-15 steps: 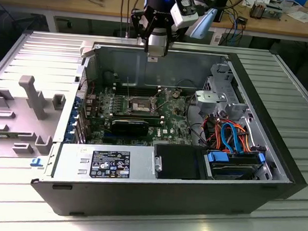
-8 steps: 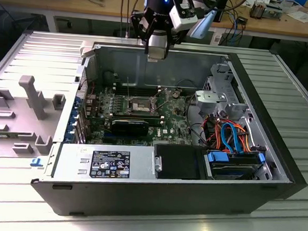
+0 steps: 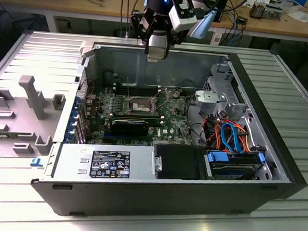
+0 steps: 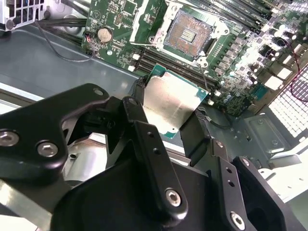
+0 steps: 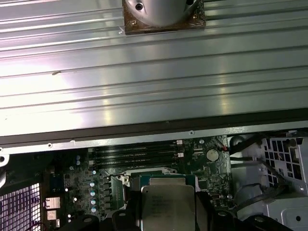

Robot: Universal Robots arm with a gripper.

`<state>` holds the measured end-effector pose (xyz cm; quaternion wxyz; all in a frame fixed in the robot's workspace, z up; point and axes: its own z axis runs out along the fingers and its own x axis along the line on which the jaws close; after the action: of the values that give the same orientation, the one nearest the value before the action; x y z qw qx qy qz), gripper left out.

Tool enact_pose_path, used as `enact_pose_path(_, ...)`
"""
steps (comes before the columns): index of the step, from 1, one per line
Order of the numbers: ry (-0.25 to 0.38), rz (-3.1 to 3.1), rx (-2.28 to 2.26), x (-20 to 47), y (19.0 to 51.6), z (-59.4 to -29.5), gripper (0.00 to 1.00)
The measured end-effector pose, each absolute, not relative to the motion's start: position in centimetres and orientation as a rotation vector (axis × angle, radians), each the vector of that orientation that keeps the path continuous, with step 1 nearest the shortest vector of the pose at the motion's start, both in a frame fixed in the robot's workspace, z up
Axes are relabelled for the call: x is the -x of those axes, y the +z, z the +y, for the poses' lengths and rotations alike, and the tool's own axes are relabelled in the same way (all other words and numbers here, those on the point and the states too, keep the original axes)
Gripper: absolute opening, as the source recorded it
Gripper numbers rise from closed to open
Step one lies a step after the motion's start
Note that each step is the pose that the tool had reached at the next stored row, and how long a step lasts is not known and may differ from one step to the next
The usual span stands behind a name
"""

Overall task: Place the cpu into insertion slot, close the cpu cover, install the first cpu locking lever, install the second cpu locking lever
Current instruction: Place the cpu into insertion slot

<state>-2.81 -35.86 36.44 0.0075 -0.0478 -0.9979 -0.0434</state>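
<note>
A ribbed metal table (image 3: 289,87) carries a large computer case (image 3: 139,193) lying on its side with the side panel off. The case takes up the middle of the table. Beside it, toward the table edge on the exterior view's left, sits a grey plastic tray (image 3: 23,107) with raised block shapes.

Inside the case, a silver power supply (image 3: 109,162) with a black label runs along the near wall. A drive bay with blue and orange cables (image 3: 231,138) fills the corner on the exterior view's right. A green motherboard (image 3: 169,116) covers the case floor toward the far wall.

The robot arm (image 3: 165,16) hangs above the far wall of the case.

In the middle of the motherboard is the insertion slot (image 3: 140,105), a square dark socket with a silver rim. The second wrist view shows it uncovered, with its contact field bare (image 4: 187,31). Long, narrow memory slots (image 5: 137,154) run alongside it, and a round coin battery (image 4: 104,34) sits near one corner.

The black claw (image 4: 171,101) is open fairly wide, holding the cpu (image 4: 168,103), a small flat square chip with a silvery top. One finger (image 4: 195,130) presses each of two opposite edges. Both wrist views show the cpu (image 5: 166,209) held in the air above the motherboard, well away from the insertion slot and not seated in it.
</note>
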Motion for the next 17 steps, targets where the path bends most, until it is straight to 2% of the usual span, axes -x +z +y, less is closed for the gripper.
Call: enact_pose_path(17, -0.136, -3.103, 0.419, 2.81, 36.08, -36.09, 0.54)
